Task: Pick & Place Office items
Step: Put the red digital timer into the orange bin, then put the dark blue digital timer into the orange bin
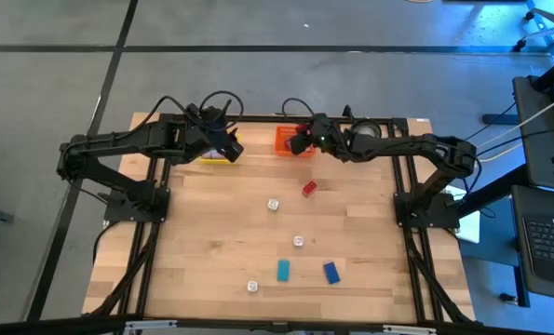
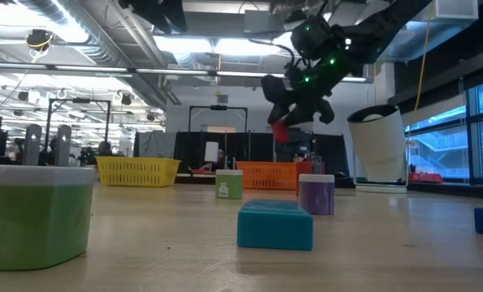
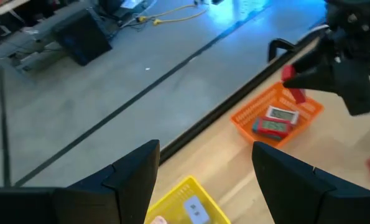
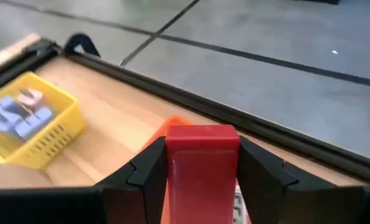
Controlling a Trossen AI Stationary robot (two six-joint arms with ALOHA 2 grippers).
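Far left: left gripper point(image 1: 232, 149) over yellow tray point(image 1: 217, 154), fingers spread, empty. Far right: right gripper point(image 1: 297, 144) pinching a red block point(image 4: 202, 167) above orange tray point(image 1: 286, 139). Best centred over the tray before letting go. Tray interior largely hidden behind the block.

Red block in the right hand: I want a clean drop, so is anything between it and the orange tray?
Nothing visible. The right hand holds the red block above the orange tray, which holds two pieces already, with open space beside them.
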